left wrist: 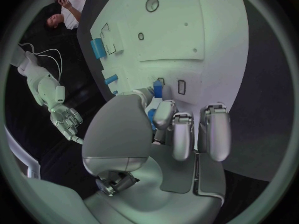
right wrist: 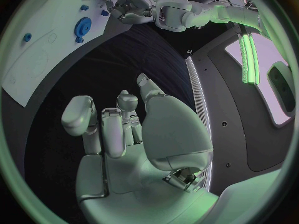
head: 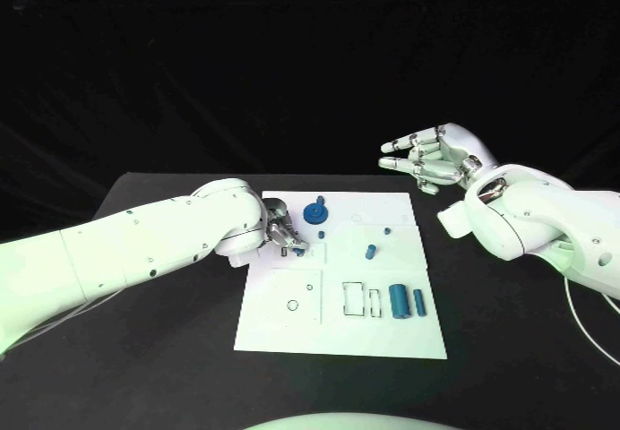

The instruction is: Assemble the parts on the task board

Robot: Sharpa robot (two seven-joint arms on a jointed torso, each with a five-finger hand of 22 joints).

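Observation:
The white task board (head: 342, 331) lies in the middle of the black table. My left hand (head: 282, 235) is low over its left side and pinches a small blue part (head: 298, 250) at its fingertips; in the left wrist view that part (left wrist: 157, 90) sits between the thumb and a finger of the left hand (left wrist: 181, 134). A blue gear with a peg (head: 316, 213) stands at the board's far side, and a blue peg (head: 371, 251) stands near the middle. Two blue cylinders (head: 409, 302) lie at the near right. My right hand (head: 433, 157) is raised beyond the far right corner, fingers apart and holding nothing.
Black outlines of slots (head: 351, 298) and small holes (head: 293, 305) mark the board's near half. A tiny blue piece (head: 388, 229) lies right of the gear. Black table surrounds the board on all sides. A thin white cable (head: 588, 313) hangs by my right arm.

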